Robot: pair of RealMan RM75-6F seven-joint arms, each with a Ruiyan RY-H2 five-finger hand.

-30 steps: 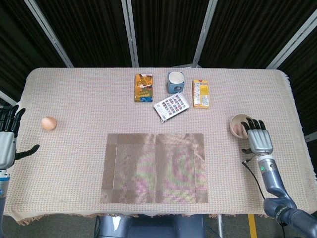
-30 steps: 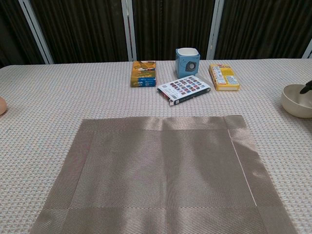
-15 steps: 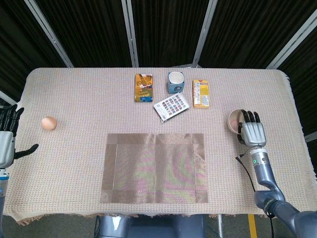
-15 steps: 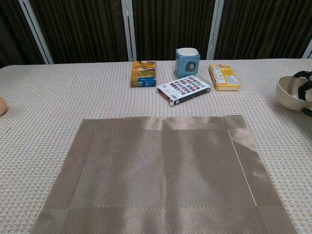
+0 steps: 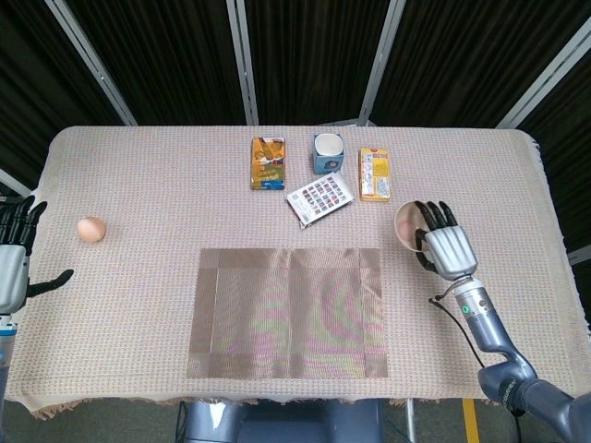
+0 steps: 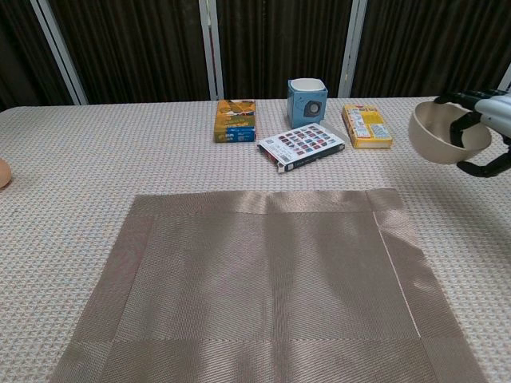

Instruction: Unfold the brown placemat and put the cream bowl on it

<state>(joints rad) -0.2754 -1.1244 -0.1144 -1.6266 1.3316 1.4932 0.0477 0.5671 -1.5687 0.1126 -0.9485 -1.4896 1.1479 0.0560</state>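
The brown placemat (image 5: 289,312) (image 6: 267,283) lies spread flat at the table's front centre. My right hand (image 5: 443,247) (image 6: 483,132) holds the cream bowl (image 5: 406,225) (image 6: 441,133) by its rim, lifted above the table and tilted, just right of the placemat's far right corner. At the table's left edge my left hand (image 5: 13,258) hovers with its fingers apart, holding nothing; the chest view does not show it.
An egg (image 5: 91,229) (image 6: 3,172) lies at the left. Along the back stand an orange box (image 5: 268,162) (image 6: 235,120), a blue and white cup (image 5: 327,152) (image 6: 307,101), a yellow box (image 5: 374,174) (image 6: 366,125) and a patterned booklet (image 5: 320,197) (image 6: 302,145).
My right hand has taken hold of the bowl, lifted it off the table and carried it left toward the placemat. The left hand has stayed put.
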